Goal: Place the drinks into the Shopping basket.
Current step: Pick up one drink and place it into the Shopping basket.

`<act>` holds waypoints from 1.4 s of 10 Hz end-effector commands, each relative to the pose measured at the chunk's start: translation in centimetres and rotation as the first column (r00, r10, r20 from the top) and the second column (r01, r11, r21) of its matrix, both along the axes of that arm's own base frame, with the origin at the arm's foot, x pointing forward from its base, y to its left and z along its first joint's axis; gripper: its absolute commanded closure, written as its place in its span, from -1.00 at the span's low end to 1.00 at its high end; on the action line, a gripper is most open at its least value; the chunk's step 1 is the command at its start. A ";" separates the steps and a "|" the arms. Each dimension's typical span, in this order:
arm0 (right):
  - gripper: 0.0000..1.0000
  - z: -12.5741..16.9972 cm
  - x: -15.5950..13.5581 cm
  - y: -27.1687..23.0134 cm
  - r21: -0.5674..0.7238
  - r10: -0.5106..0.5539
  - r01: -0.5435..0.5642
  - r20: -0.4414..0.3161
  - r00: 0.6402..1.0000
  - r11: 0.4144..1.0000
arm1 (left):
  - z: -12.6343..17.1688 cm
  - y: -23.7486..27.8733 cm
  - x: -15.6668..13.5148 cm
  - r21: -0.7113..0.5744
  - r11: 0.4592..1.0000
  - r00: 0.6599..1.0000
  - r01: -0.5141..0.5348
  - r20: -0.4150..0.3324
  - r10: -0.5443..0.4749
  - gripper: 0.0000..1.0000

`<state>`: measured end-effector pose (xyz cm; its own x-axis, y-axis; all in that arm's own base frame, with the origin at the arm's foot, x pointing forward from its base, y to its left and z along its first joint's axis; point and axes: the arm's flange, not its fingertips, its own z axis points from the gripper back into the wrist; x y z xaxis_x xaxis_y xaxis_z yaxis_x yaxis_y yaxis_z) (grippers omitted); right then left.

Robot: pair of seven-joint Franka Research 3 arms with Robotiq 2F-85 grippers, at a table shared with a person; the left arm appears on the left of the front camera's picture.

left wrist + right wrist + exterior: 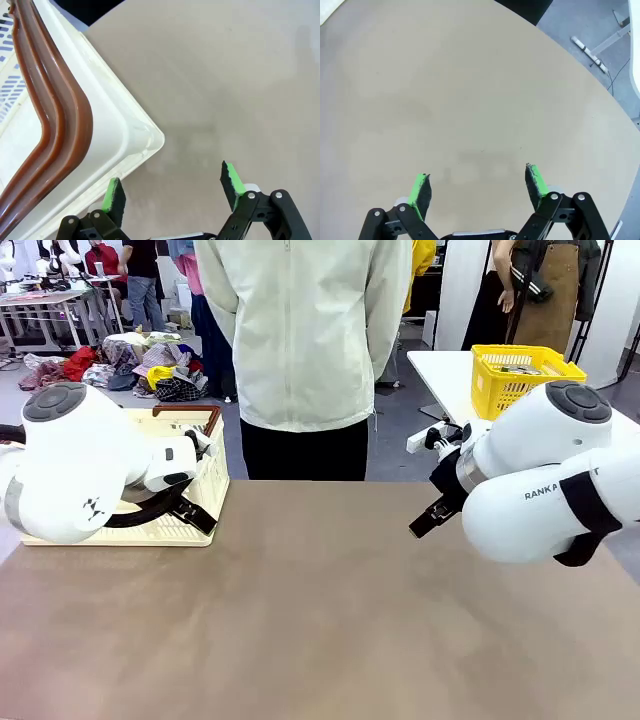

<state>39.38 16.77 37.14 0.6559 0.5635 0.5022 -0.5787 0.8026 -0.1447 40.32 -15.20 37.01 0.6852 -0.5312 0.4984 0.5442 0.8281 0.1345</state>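
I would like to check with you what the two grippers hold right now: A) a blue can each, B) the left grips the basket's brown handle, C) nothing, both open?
C: the left gripper stands open by a corner of the Shopping basket, the right gripper open above the table, both empty.

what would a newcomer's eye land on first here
A big white left arm and right arm flank the tan table, the left gripper and right gripper both open above it. A person in a pale jacket stands at the far edge, and the cream basket sits at the far left corner by the left arm.
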 end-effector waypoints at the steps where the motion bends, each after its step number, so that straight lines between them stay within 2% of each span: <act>1: -1.00 0.0 0.0 0.0 0.000 0.000 0.000 0.001 1.000 1.000 | 0.0 0.0 0.0 -0.001 1.000 1.000 0.000 0.001 0.000 -1.00; 14: -1.00 0.0 0.0 0.0 0.000 0.000 0.000 0.001 1.000 1.000 | 0.0 0.0 0.0 -0.001 1.000 1.000 0.000 0.001 0.000 -1.00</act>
<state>39.37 16.78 37.14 0.6555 0.5642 0.5020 -0.5792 0.8021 -0.1453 40.31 -15.23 37.01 0.6851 -0.5313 0.4984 0.5444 0.8280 0.1345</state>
